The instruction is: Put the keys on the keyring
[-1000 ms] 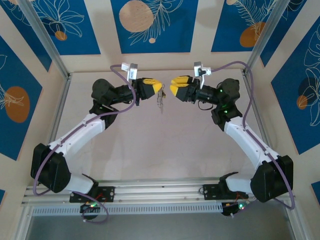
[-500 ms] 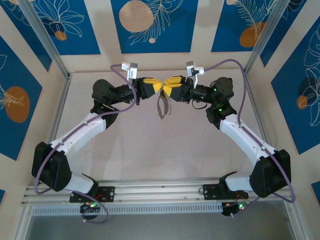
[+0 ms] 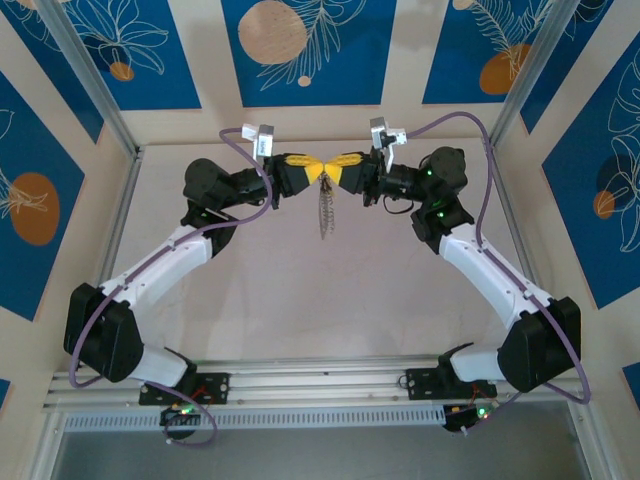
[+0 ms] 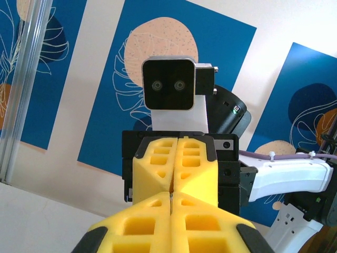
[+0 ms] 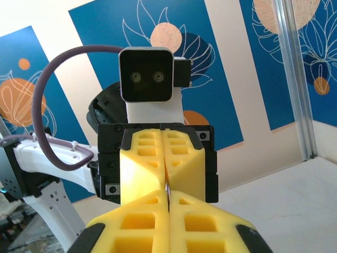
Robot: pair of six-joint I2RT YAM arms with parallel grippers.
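In the top view my left gripper [image 3: 319, 173] and right gripper [image 3: 336, 172] meet tip to tip above the far middle of the table. The keyring [image 3: 324, 211], a grey loop seen edge-on, hangs straight down from where they meet. In the left wrist view my left gripper [image 4: 172, 196] is shut, with a thin metal edge of the keyring [image 4: 172, 198] between its yellow pads. In the right wrist view my right gripper [image 5: 168, 193] is shut on a thin silvery sliver, the key [image 5: 167, 188], whose gold head is hidden. Each wrist view faces the other gripper head-on.
The pale table [image 3: 300, 290] lies bare below the hanging loop. An aluminium frame post [image 3: 80, 75] stands at the back left and another post [image 3: 535, 60] at the back right. Blue patterned panels line the walls.
The right gripper has crossed leftward to touch the left gripper's tips. The keyring, tilted half a second ago, now hangs straight and edge-on under the meeting point.
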